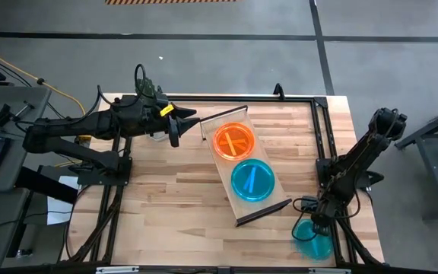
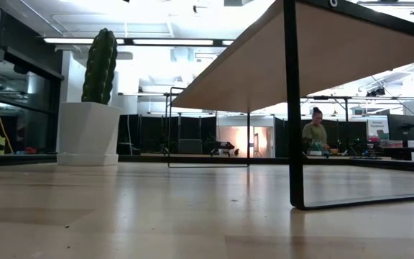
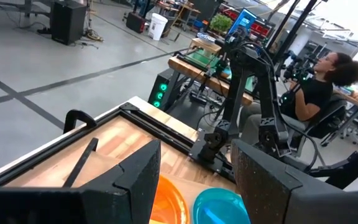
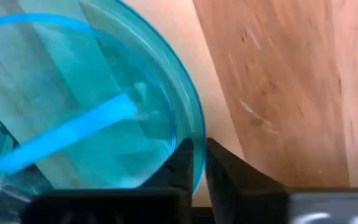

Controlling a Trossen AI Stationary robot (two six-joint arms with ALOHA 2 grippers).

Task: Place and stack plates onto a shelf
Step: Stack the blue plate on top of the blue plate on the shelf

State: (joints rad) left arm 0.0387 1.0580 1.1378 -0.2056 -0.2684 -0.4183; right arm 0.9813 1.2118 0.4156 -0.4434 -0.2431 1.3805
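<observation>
On the butcher-block tabletop (image 1: pixel 173 198) we see the shelf (image 1: pixel 241 210) lying at a slant near the middle, a long light-wood board with a dark rail at each short end; two plates rest on it side by side, an orange plate (image 1: pixel 233 141) toward the far rail and a teal plate (image 1: pixel 252 180) next to it toward the near rail. At the table's near right corner we find our right gripper (image 1: pixel 315 226) lowered over another teal-blue plate (image 1: pixel 311 240) that sits by the table's edge; in the right wrist view its two dark fingers (image 4: pixel 180 163) stand pinched together on the rim of that plate (image 4: pixel 73 118), with only a sliver of gap between them. Our left gripper (image 1: pixel 175 127) hangs at the far left of the table, just beside the shelf's far end, touching nothing; in the left wrist view its fingers (image 3: pixel 138 180) are about half open, with the orange and teal plates showing between them. Beyond the table a person (image 3: pixel 319 93) sits at a bench.
</observation>
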